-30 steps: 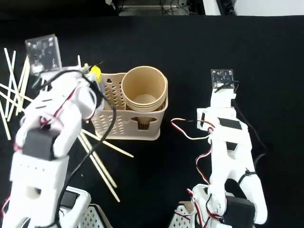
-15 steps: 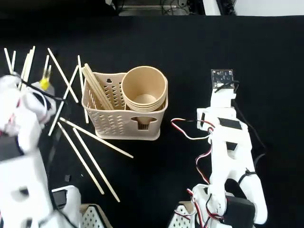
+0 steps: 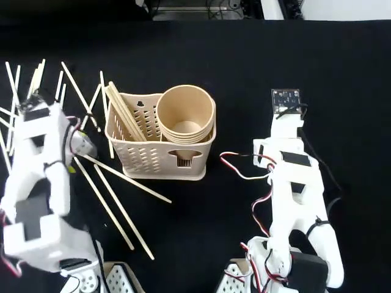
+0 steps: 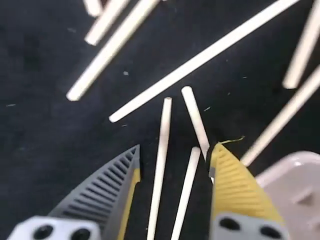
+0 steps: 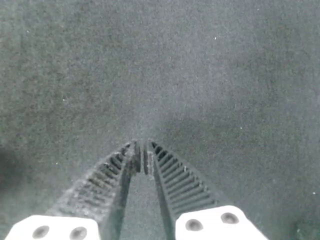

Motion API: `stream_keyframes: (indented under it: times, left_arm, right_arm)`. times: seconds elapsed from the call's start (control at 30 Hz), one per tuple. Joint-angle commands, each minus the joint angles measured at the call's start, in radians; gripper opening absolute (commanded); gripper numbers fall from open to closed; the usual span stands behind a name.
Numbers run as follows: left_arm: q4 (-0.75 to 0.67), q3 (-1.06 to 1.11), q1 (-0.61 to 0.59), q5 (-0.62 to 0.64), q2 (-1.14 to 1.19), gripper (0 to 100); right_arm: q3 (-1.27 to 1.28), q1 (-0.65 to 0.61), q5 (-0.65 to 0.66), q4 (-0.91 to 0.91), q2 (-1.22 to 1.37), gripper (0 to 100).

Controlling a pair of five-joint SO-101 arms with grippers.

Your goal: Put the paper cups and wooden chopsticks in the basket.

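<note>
Chopsticks (image 4: 160, 165) lie between the spread jaws of the left gripper (image 4: 175, 148).

The left gripper (image 4: 175, 148) had its fingers parted, with two chopsticks (image 4: 161, 150) lying lengthwise in the gap between them and a third chopstick (image 4: 195, 117) just beside the yellow fingertip (image 4: 227, 170). Past the tips, more chopsticks (image 4: 200, 59) crossed the black cloth (image 4: 45, 130). Ahead of the right gripper (image 5: 143, 152), fingers together, lay plain cloth.

black cloth (image 3: 244, 61) underneath everything; perhaps cables (image 3: 214, 9) beyond its far edge.
</note>
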Motion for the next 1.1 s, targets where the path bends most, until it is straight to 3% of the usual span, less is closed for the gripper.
stream_keyframes:
  times: [0.0, 0.2, 0.4, 0.57, 1.07]
  left_arm:
    - [-0.017, -0.105, 0.048, 0.054, 0.138, 23]
    - [-0.017, -0.157, 0.042, 0.058, 0.27, 23]
    - [-0.023, -0.189, 0.053, 0.038, 0.276, 3]
    - [-0.002, -0.242, 0.062, 0.026, 0.276, 3]
    - [0.348, -0.673, 0.107, -0.034, 0.222, 3]
  right_arm:
    - [-0.005, -0.014, 0.011, -0.017, -0.028, 3.5]
    - [-0.005, -0.014, 0.011, -0.017, -0.028, 3.5]
    - [-0.005, -0.014, 0.011, -0.017, -0.028, 3.5]
    - [-0.005, -0.014, 0.011, -0.017, -0.028, 3.5]
    - [-0.005, -0.014, 0.011, -0.017, -0.028, 3.5]
